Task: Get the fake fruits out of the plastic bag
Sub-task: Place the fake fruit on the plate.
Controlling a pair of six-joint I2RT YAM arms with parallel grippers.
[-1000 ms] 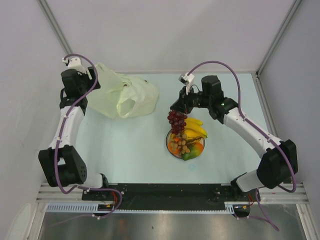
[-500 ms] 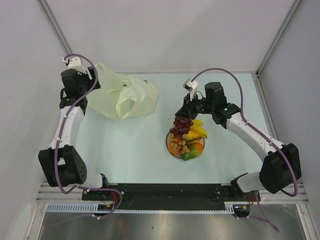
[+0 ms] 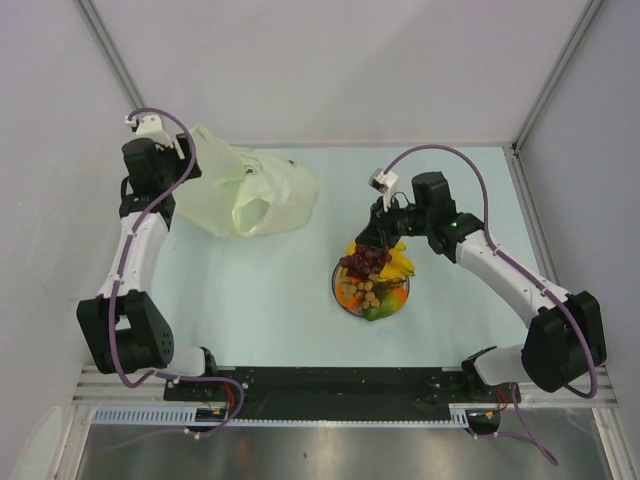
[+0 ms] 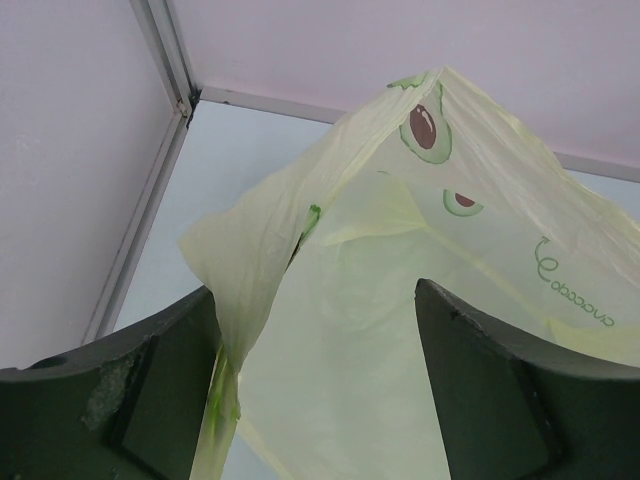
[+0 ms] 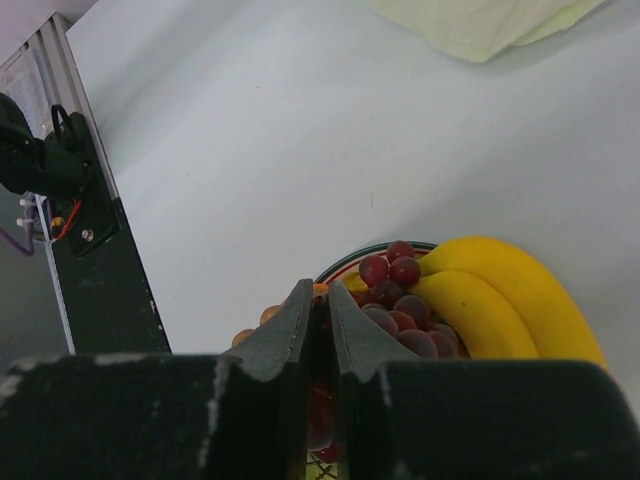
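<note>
My right gripper (image 5: 320, 290) is pinched almost closed, its fingers nearly touching. I judge it has the grape bunch (image 5: 400, 300) by the stem, though the grip point itself is hidden. The grapes sit low at the 12 o'clock side of the plate (image 5: 345, 265), against the banana bunch (image 5: 500, 290), with the brown cluster (image 3: 370, 293) toward 6 o'clock. The plastic bag (image 3: 250, 185) lies slack at 10 o'clock from the plate, well apart. My left gripper (image 4: 315, 300) stands wide, with bag film draped between its fingers and one fold touching the left finger. I read this as the set-down of the grapes. Next I should part the right fingers, lift clear without dragging the bunch, then check the bag, whose inside I can't see.
</note>
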